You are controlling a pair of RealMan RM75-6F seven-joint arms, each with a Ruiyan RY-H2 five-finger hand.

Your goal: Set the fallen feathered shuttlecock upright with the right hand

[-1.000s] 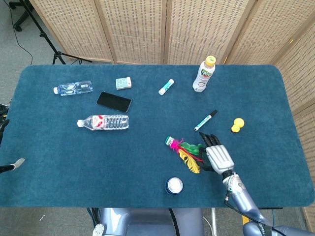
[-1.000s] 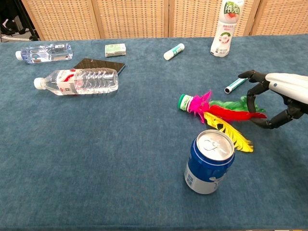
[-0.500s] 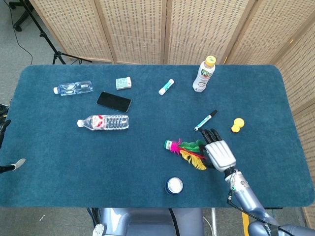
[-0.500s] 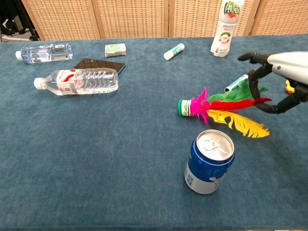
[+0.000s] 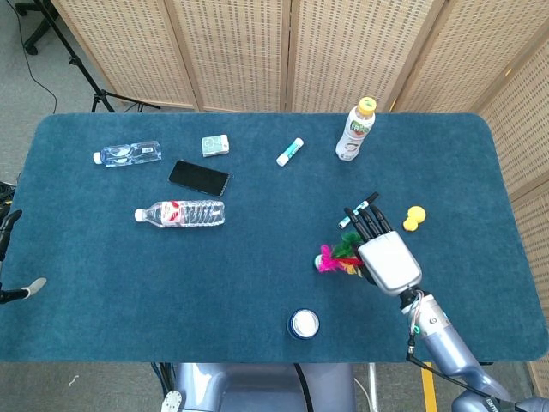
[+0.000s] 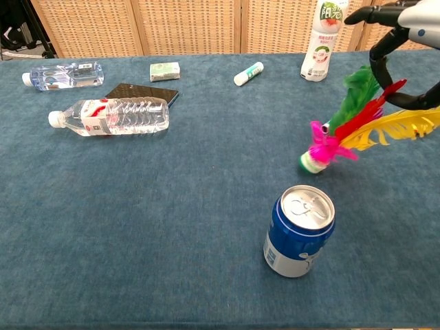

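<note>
Between the right hand's (image 6: 405, 41) fingers (image 6: 385, 51), clamped, the shuttlecock (image 6: 347, 127) hangs tilted.

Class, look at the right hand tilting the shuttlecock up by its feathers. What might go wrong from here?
1. The right hand grips only the feathers; the shuttlecock is still tilted, so its base may skid or topple on release.
2. The blue can stands near; a fall may hit it.

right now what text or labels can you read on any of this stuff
"阳光", roughly, in large characters on the juice bottle; the small print is blurred.
Clear water bottle: red and white label, too blurred to read.
Small water bottle: label unreadable.
Blue can: white marks, illegible.
</note>
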